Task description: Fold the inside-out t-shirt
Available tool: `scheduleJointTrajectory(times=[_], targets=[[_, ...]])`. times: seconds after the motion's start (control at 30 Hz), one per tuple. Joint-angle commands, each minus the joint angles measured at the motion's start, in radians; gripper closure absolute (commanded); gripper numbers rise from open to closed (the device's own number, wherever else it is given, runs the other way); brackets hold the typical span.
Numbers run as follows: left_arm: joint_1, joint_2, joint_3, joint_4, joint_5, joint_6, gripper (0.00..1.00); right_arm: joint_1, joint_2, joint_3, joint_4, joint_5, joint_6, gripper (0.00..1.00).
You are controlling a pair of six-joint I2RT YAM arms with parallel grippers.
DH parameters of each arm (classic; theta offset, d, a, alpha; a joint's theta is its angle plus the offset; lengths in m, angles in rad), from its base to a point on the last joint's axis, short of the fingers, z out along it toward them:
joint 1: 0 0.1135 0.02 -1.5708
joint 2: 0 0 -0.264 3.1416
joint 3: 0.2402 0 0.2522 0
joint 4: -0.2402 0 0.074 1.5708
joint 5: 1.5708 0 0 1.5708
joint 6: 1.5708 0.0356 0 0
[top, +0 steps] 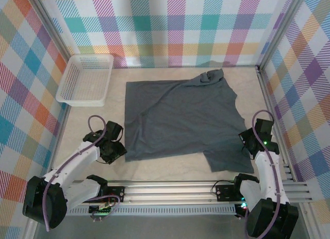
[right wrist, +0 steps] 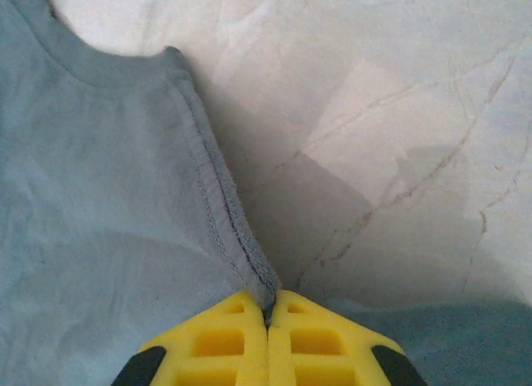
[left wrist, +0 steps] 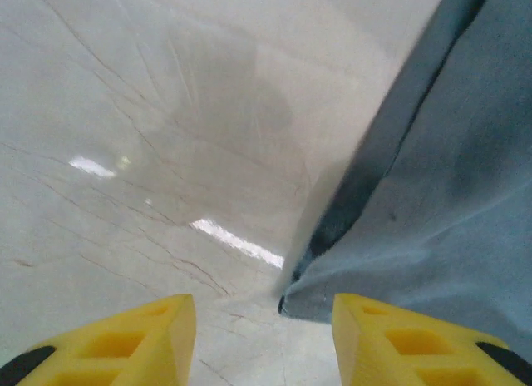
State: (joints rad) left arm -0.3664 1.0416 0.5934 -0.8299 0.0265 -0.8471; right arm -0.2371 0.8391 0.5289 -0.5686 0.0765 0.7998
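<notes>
Yellow fingertips (right wrist: 224, 344) of the right end effector (right wrist: 268, 336) are shown pressed together on a stitched seam of the inside-out t-shirt (top: 180, 115), not far from the collar's curve; the fabric is pinched at that edge. The garment is spread mostly flat across the middle of the desk (top: 170, 169), its straight hem turned toward the left side and its collar toward the right; a white basket (top: 85, 79) is set well apart at the far left corner.

The left end effector (left wrist: 264, 336) is held open just beside the near hem corner, which is seen between and ahead of its jaws but is not gripped. The step in hand is judged to be the taking of two holds for a first fold; one hold is made, and the other is not yet taken. A short advance and a closing on that corner are called for before any lift.

How many layers are caught in the right pinch cannot be told; the far sleeve is bunched, and its lie is hard to read; the lower parts of both sets of fingers are cut off by the frame.
</notes>
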Motion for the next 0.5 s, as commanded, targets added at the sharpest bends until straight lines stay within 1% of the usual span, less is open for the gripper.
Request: scheduleJointTrajectory(times=[0.0,0.07,0.1,0.17,0.33,0.4,0.47], targets=[[-0.011,0.015,-0.043,0.131,0.168,-0.046,0.57,-0.006,0.011,-0.022,-0.02,-0.02,0.015,1.0],[-0.012,0.019,-0.056,0.141,0.18,-0.054,0.64,-0.006,0.025,-0.024,-0.007,-0.029,0.014,1.0],[-0.012,0.02,-0.06,0.137,0.174,-0.055,0.65,-0.006,0.03,-0.022,-0.006,-0.031,0.012,1.0],[-0.012,0.029,-0.07,0.122,0.16,-0.053,0.64,-0.007,0.037,-0.02,-0.005,-0.028,0.01,1.0],[-0.012,0.084,-0.084,0.126,0.178,-0.038,0.58,-0.006,0.038,-0.016,-0.004,-0.02,0.01,1.0],[-0.012,0.102,-0.083,0.138,0.193,-0.028,0.59,-0.006,0.039,-0.017,-0.005,-0.018,0.01,1.0],[-0.012,0.118,-0.08,0.145,0.207,-0.021,0.62,-0.007,0.041,-0.02,-0.007,-0.016,0.01,1.0]])
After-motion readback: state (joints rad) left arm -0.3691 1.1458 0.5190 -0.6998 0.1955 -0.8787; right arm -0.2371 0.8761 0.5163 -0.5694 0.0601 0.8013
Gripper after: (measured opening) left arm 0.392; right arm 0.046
